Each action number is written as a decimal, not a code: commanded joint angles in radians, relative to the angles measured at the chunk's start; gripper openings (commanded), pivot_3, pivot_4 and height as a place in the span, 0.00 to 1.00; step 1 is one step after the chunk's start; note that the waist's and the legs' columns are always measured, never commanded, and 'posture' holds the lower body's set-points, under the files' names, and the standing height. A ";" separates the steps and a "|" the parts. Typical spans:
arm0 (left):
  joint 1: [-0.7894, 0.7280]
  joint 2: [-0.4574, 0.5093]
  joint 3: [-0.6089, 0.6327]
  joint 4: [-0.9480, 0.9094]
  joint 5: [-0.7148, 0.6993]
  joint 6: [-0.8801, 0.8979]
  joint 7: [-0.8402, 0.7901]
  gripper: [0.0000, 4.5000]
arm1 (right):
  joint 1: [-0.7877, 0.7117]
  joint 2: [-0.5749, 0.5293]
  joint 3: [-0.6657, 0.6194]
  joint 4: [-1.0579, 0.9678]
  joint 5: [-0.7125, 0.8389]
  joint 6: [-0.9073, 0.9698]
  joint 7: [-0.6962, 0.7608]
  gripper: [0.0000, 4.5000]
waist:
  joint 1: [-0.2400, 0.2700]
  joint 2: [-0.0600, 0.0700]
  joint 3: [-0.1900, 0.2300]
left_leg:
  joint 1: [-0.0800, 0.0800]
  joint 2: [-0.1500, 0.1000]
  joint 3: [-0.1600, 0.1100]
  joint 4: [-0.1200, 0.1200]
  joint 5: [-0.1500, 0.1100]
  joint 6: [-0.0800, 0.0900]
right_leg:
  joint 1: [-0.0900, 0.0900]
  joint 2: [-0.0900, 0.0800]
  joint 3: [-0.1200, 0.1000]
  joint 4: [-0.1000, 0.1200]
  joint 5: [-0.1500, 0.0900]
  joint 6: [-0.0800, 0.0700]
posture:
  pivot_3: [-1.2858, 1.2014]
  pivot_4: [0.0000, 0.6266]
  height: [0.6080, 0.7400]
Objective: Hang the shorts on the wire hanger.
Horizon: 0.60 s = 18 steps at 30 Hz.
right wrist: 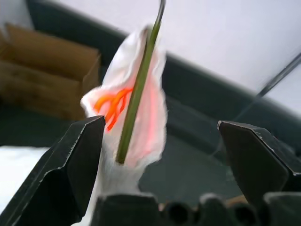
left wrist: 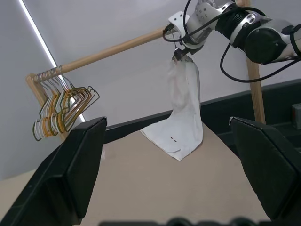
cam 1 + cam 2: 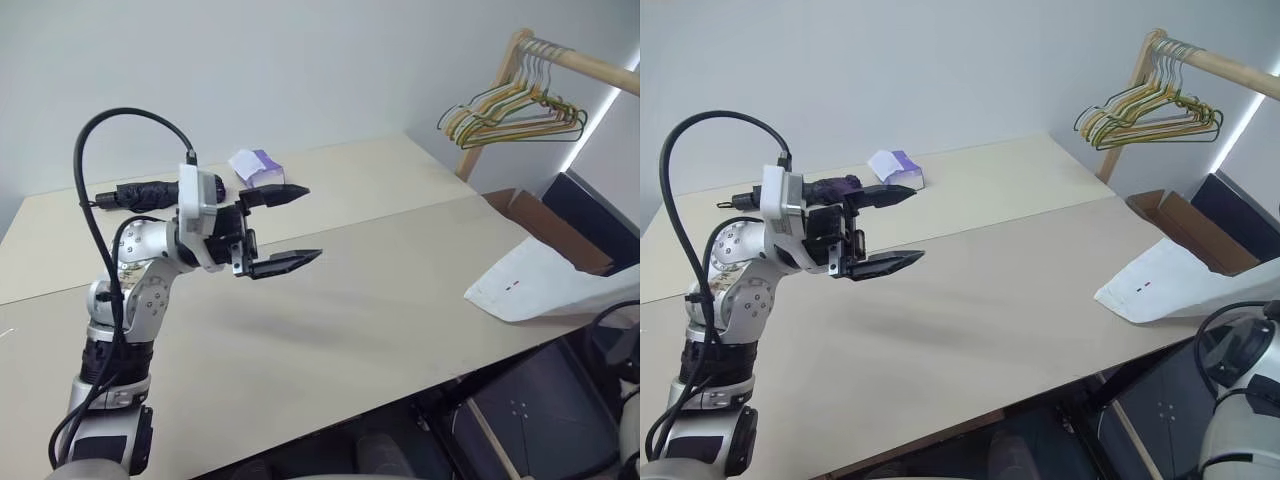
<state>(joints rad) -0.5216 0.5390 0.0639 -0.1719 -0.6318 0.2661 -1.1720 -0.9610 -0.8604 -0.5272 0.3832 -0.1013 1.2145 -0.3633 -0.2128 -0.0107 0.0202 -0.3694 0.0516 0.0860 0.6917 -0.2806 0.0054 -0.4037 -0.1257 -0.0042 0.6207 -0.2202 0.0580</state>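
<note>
left gripper (image 3: 887,228) jaws apart, shorts (image 3: 1180,280) hanging from rail

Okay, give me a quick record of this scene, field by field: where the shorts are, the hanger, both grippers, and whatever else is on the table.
shorts: white shorts hang down from the wooden rail, lower end resting on the table edge
wire hanger: green wire runs through the bunched top of the shorts
right gripper: right gripper open, fingers on either side of the hanger wire, not touching it
left gripper: left gripper open, empty, above the table
spare hangers: bunch of hangers on the wooden rail
other items: tissue box, dark folded umbrella, cardboard box
</note>
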 commanded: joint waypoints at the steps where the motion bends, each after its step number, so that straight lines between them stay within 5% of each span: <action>1: -0.028 -0.002 0.020 0.000 -0.018 -0.013 0.002 1.00 | 0.011 0.062 0.027 -0.195 -0.053 -0.019 -0.059 1.00 | -0.002 0.000 0.000 | 0.000 0.000 0.000 0.000 0.000 0.000 | 0.000 0.000 0.001 0.000 0.000 0.001 | 0.44 0.00 1.00; 9: 0.005 0.019 0.034 0.011 0.029 -0.005 0.065 1.00 | 0.141 0.155 0.327 -0.506 -0.175 -0.205 -0.016 1.00 | 0.001 0.000 0.000 | 0.000 -0.001 -0.004 0.000 0.000 0.001 | -0.001 0.001 0.004 0.001 -0.001 0.004 | 0.46 0.00 1.00; 18: 0.103 0.050 0.116 -0.044 0.024 0.041 0.190 1.00 | 0.176 0.194 0.603 -0.544 -0.231 -0.408 0.188 1.00 | 0.033 -0.002 0.002 | 0.000 -0.002 -0.007 0.000 -0.001 0.001 | -0.001 0.001 0.004 0.001 0.000 0.002 | 0.51 0.00 1.00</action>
<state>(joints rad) -0.4226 0.5747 0.1415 -0.1736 -0.5954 0.3076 -1.0027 -0.7740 -0.6623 0.0464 -0.1396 -0.3070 0.8682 -0.2132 -0.1795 -0.0128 0.0219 -0.3690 0.0501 0.0790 0.6915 -0.2814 0.0070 -0.4045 -0.1242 -0.0001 0.6208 -0.2198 0.0596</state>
